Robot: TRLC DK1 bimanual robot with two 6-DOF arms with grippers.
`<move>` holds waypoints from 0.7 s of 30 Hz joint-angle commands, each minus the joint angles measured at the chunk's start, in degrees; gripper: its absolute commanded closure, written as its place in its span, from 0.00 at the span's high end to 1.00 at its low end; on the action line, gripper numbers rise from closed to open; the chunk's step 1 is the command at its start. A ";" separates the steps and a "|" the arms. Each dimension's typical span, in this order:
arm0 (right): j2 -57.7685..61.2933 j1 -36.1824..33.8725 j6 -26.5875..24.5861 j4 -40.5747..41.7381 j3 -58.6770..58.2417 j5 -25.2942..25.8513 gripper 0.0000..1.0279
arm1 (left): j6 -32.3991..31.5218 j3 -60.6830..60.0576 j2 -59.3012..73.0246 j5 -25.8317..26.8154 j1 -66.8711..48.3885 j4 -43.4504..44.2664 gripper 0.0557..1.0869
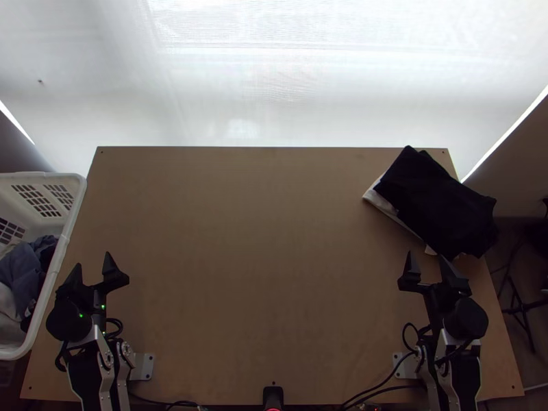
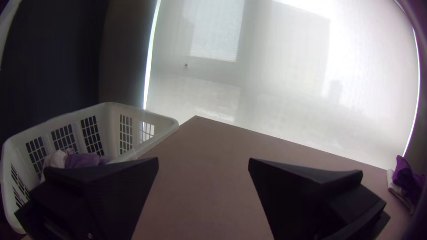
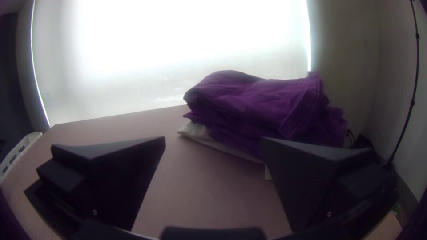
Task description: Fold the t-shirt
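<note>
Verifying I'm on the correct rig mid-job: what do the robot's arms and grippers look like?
The left arm and right arm have silver-grey links, black joints and looping black cables. The left gripper and right gripper each have two wide black fingers tapering to points. Small green lights glow near the left gripper's base.

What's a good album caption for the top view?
Two open grippers at a wooden table, laundry basket left, dark folded cloth right.

I see purple on the big cloth (image 3: 262, 106) up close, black from above; the basket (image 1: 64, 246) is white, the bench (image 1: 260, 260) brown.
</note>
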 commanded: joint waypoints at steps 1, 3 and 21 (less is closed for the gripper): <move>0.05 0.00 -0.03 0.01 0.02 0.02 0.96 | 0.01 0.01 0.01 0.02 0.00 0.01 0.96; -0.03 0.00 -0.03 0.01 0.02 0.02 0.96 | 0.01 0.01 0.01 0.02 0.00 0.01 0.96; 0.23 0.09 -0.38 7.13 3.71 0.11 0.96 | 1.33 15.74 15.39 -0.07 2.20 -1.66 0.96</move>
